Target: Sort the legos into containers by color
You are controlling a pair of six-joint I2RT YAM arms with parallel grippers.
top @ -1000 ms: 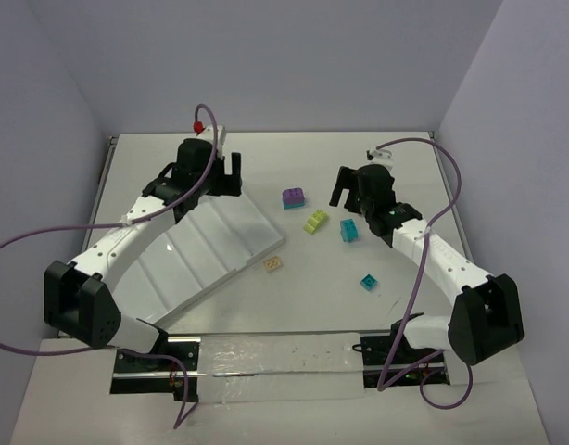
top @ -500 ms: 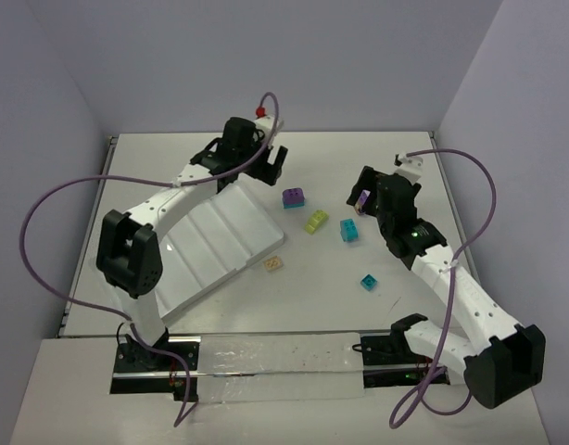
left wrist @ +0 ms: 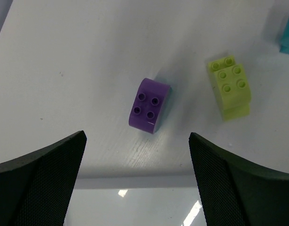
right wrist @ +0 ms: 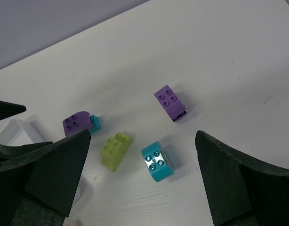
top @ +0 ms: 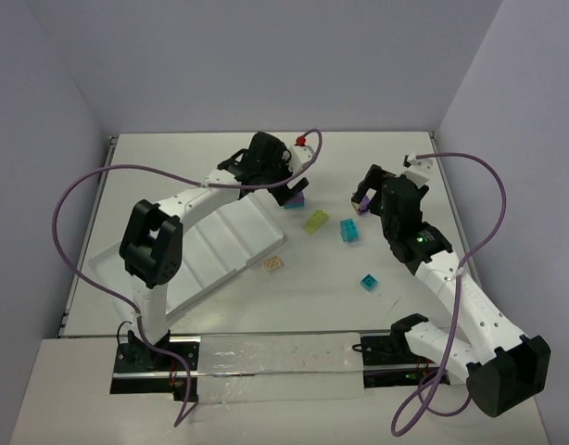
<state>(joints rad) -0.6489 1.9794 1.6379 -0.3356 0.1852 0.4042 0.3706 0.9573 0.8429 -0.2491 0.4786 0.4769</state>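
Note:
Loose legos lie on the white table right of the tray [top: 206, 246]. A purple brick [left wrist: 149, 105] with a teal part lies ahead of my left gripper [left wrist: 136, 136], which is open and empty above the tray's far edge. In the top view that gripper [top: 289, 184] partly hides this brick [top: 295, 198]. A lime brick [top: 316, 221], a teal brick [top: 348, 231] and a second purple brick [top: 362, 206] lie near my right gripper [top: 366, 190]. It is open and empty [right wrist: 142, 134] above the teal brick [right wrist: 157, 161], the lime brick [right wrist: 116, 149] and the purple one [right wrist: 170, 102].
A small teal brick [top: 368, 282] lies nearer the front right. A beige brick [top: 274, 265] lies by the tray's right edge. The tray's compartments look empty. The tray rim [left wrist: 135, 188] fills the bottom of the left wrist view. Walls close the table's back and sides.

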